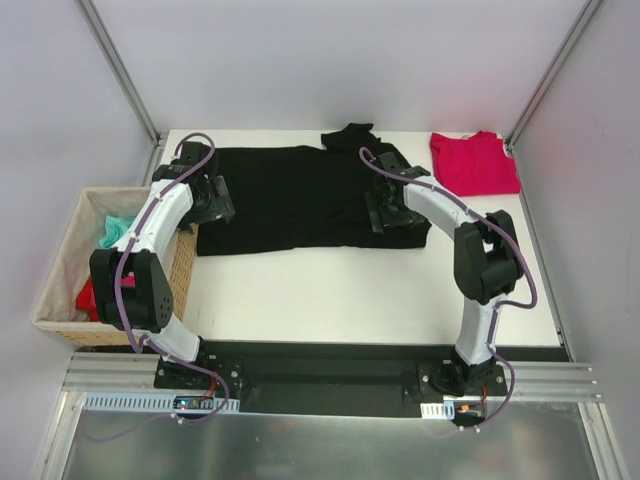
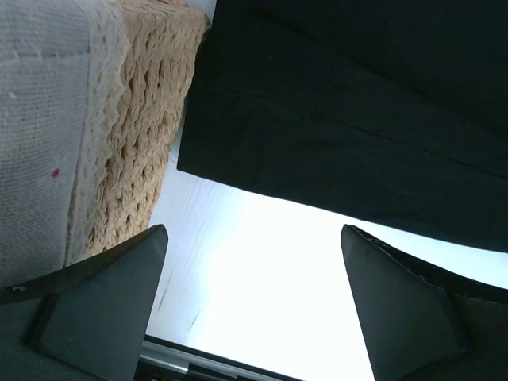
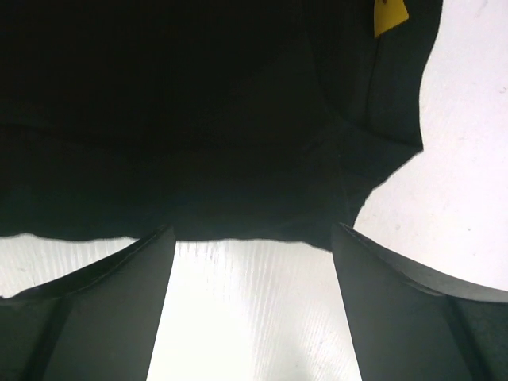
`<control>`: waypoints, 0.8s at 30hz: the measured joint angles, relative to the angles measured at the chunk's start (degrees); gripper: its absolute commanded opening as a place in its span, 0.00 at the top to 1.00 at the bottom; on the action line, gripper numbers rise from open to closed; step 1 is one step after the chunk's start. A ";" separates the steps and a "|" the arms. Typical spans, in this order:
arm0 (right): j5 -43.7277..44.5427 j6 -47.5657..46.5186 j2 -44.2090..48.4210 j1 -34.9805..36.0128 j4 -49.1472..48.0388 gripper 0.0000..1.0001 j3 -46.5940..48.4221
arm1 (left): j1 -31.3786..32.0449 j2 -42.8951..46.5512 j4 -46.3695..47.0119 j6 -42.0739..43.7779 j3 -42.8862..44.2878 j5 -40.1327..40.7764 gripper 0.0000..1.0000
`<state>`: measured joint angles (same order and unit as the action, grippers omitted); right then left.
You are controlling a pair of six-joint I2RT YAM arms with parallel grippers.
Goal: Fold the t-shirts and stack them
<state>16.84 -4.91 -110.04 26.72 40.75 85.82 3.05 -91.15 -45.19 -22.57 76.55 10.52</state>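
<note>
Black cloth t-shirt (image 1: 290, 200) is lying lengthwise left to right. Left end effector (image 1: 213, 200) and right end effector (image 1: 386, 213) are gaping wide and empty, one at each end.

Open tabletop (image 1: 350, 290) before the black shirt (image 1: 290, 200); woven basket (image 1: 183, 268) close beside the left claw (image 2: 254, 238).

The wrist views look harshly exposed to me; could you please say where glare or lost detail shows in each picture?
Left wrist: the table is blown out to white glare, though the basket weave stays crisp. Right wrist: the black t-shirt is crushed to near-featureless dark against the glaring table. Top external: even, soft light with faint shadows; the shirt's folds barely read.
</note>
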 measured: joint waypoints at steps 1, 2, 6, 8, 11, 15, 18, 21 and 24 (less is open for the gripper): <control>-0.81 0.22 -1.09 -0.63 0.42 0.17 1.03 | 0.02 -0.07 0.07 0.02 0.00 0.00 0.01; -1.49 0.42 -2.23 -1.25 0.74 0.18 2.38 | 0.02 -0.35 0.20 0.02 0.02 0.02 0.01; -2.99 1.14 -5.40 -2.38 2.16 0.18 7.34 | 0.72 -3.34 -0.44 0.04 2.27 0.02 0.01; -3.48 1.31 -5.88 -2.32 2.54 0.18 8.66 | 0.79 -6.80 -0.83 0.00 4.90 0.02 0.01; -3.91 1.36 -5.88 -2.12 3.30 0.18 9.62 | 1.16 -12.24 -2.19 0.20 9.53 0.11 0.01; -4.09 1.36 -5.88 -2.12 3.74 0.17 9.75 | 1.53 -17.40 -2.10 0.57 12.15 -0.52 0.01; -4.11 1.36 -5.88 -2.23 3.98 0.18 9.75 | 1.36 -20.81 -2.62 0.83 11.85 -1.07 0.01; -4.24 1.46 -5.88 -2.27 4.11 0.17 9.68 | 1.38 -22.93 -3.30 1.03 10.60 -1.29 0.01; -4.28 1.49 -5.88 -2.27 4.09 0.18 9.51 | 1.40 -23.23 -3.78 1.09 9.64 -1.55 0.01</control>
<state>12.56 -3.42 -115.92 24.45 44.84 95.33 4.45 -114.39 -48.97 -21.47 86.19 8.97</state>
